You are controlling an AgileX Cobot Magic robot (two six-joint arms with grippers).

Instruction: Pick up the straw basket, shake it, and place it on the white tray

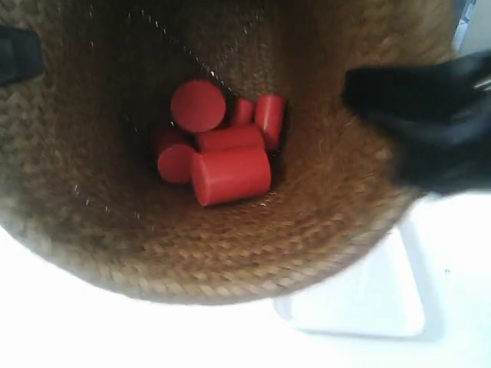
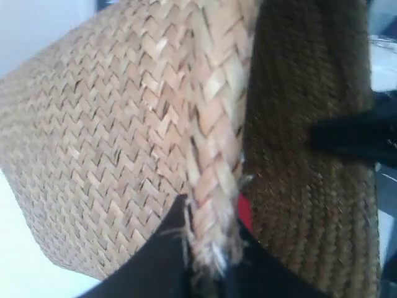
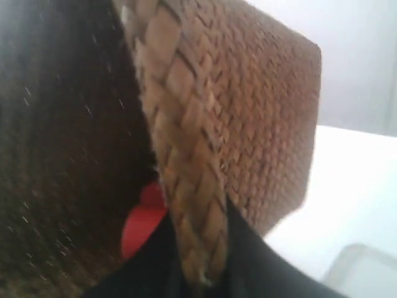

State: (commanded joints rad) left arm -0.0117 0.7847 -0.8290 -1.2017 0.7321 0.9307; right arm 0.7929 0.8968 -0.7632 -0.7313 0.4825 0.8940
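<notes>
The straw basket point(image 1: 253, 253) fills the exterior view, held up close to the camera and off the table. Several red cylinders point(image 1: 229, 175) lie in its dark bottom. My left gripper point(image 2: 208, 248) is shut on the braided rim point(image 2: 211, 155), one finger outside and one inside the wall. On the opposite rim point(image 3: 186, 180) my right gripper point(image 3: 198, 261) is shut the same way. The arm at the exterior view's right point(image 1: 430, 115) shows as a black shape over the rim. The white tray point(image 1: 360, 299) lies on the table below the basket's lower right.
A white table surface point(image 1: 77, 330) lies under the basket. The other black gripper finger point(image 1: 19, 54) shows at the exterior view's left edge. A corner of the tray point(image 3: 363, 267) appears in the right wrist view.
</notes>
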